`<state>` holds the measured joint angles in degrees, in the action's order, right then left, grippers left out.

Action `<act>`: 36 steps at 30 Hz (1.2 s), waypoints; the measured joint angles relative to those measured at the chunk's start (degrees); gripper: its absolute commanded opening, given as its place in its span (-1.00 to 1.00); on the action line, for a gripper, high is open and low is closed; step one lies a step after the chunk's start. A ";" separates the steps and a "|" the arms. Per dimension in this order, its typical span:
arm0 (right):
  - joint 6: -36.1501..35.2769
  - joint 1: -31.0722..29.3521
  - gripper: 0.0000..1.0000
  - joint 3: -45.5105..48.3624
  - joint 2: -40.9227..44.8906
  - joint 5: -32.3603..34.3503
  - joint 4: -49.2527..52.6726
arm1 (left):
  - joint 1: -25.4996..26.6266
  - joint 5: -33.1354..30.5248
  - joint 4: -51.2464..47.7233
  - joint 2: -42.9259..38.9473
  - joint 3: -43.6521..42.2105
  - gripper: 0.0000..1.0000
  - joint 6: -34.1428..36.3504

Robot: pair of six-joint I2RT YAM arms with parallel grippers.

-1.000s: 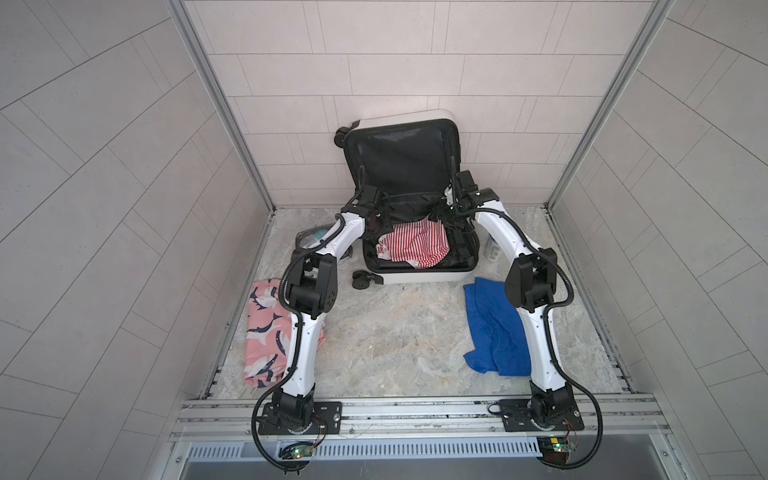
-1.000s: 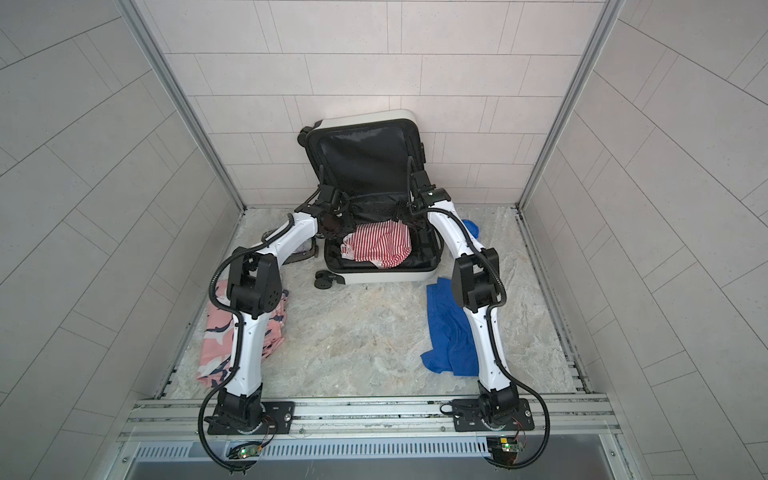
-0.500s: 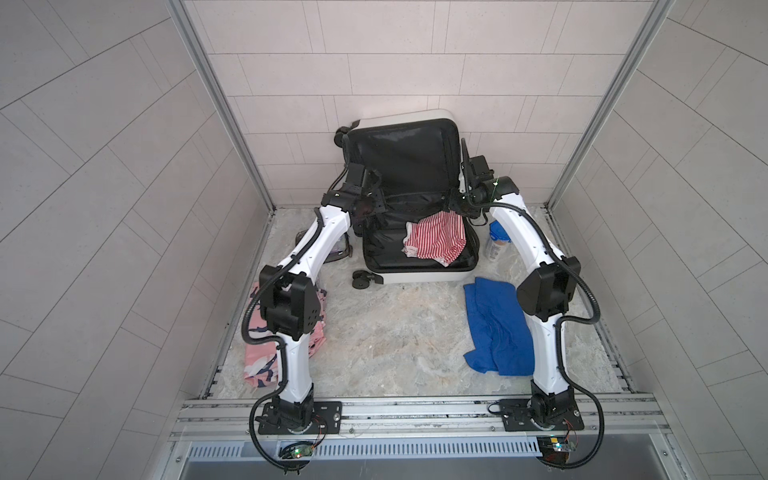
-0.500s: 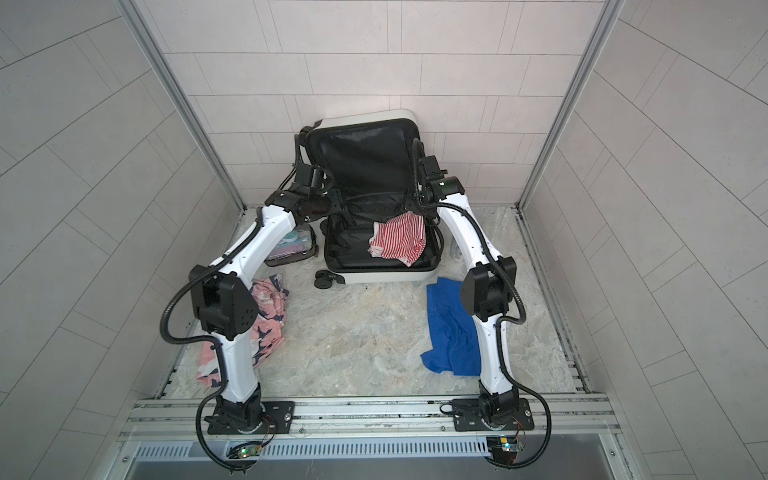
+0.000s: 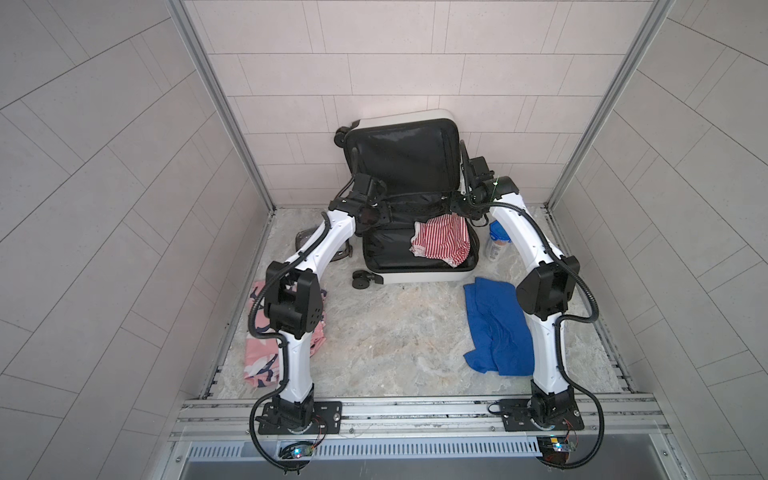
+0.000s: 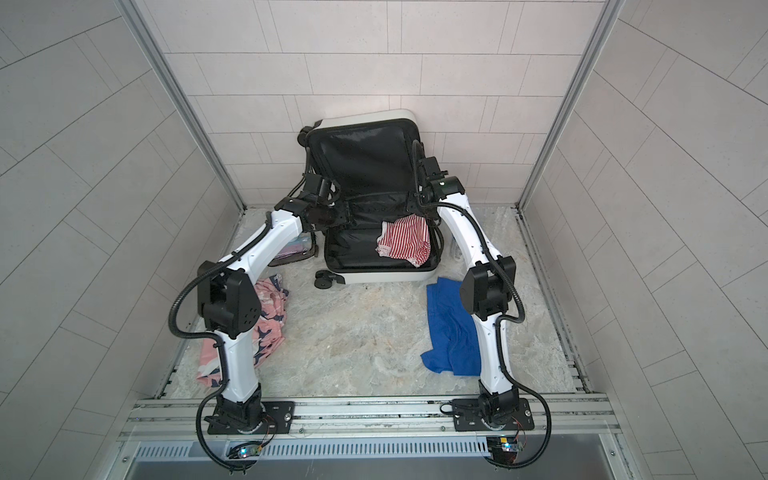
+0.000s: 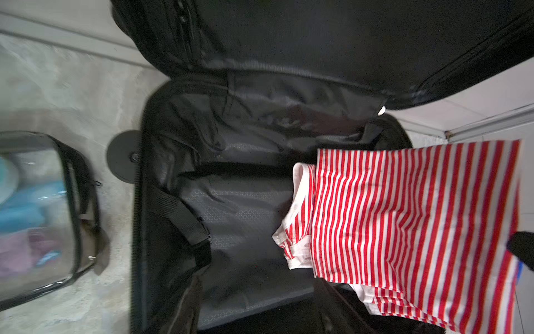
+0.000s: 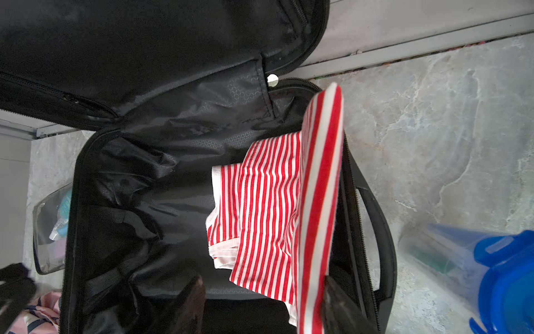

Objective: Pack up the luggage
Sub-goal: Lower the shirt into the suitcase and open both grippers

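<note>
A small white suitcase (image 5: 424, 277) sits at the back of the surface (image 5: 395, 345), in the middle, and it is open. Its bottom half lies flat. Its lid (image 5: 401, 162), black on the inside, stands up and leans on the back wall. A red and white striped cloth (image 5: 440, 243) lies in the bottom half, on the right side. One corner of it reaches up to the right tool (image 8: 263, 280), which hangs over the right back corner of the suitcase. The two fingers (image 8: 190, 300) of this tool stand far apart. A raised fold of the striped cloth runs between them, right up against one finger, and they are not squeezing it. The left tool (image 5: 376, 214) hangs over the left back corner of the suitcase, and I cannot tell how wide it is open. A clear pouch (image 5: 305, 243) with black trim lies just left of the suitcase. A bottle (image 5: 496, 243) stands just right of it. A pink cloth (image 5: 259, 357) lies by the left wall, partly under the left arm. A blue cloth (image 5: 494, 328) lies in front of the suitcase on the right, beside the right arm.
</note>
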<state>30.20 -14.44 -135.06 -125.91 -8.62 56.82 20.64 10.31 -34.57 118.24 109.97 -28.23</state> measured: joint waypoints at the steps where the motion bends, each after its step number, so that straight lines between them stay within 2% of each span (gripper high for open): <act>1: 0.02 0.00 0.30 0.00 -0.04 0.00 0.07 | 0.66 0.39 -0.13 1.79 1.05 0.36 0.07; 5: 0.02 0.11 0.31 0.00 -0.07 -0.04 0.07 | 3.61 2.10 -1.16 10.16 7.04 0.36 0.37; 11: 0.02 0.13 0.31 0.00 -0.09 -0.26 0.07 | 5.95 3.43 -1.99 18.45 11.74 0.37 0.74; 26: 0.02 0.13 0.31 0.42 -0.13 -1.49 0.02 | 5.90 5.77 -1.68 26.45 19.34 0.32 0.22; 30: 0.02 0.13 0.31 0.42 -0.44 -1.55 0.02 | 6.29 6.78 -1.16 27.63 19.34 0.09 -0.46; 36: 0.04 0.15 0.31 0.52 -1.18 -1.64 0.04 | 6.88 8.24 0.17 28.30 19.34 -0.64 -1.11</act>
<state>30.24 -14.28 -134.54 -127.09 -10.26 56.86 27.53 18.55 -34.39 146.54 129.32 -29.34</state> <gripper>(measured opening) 0.655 0.280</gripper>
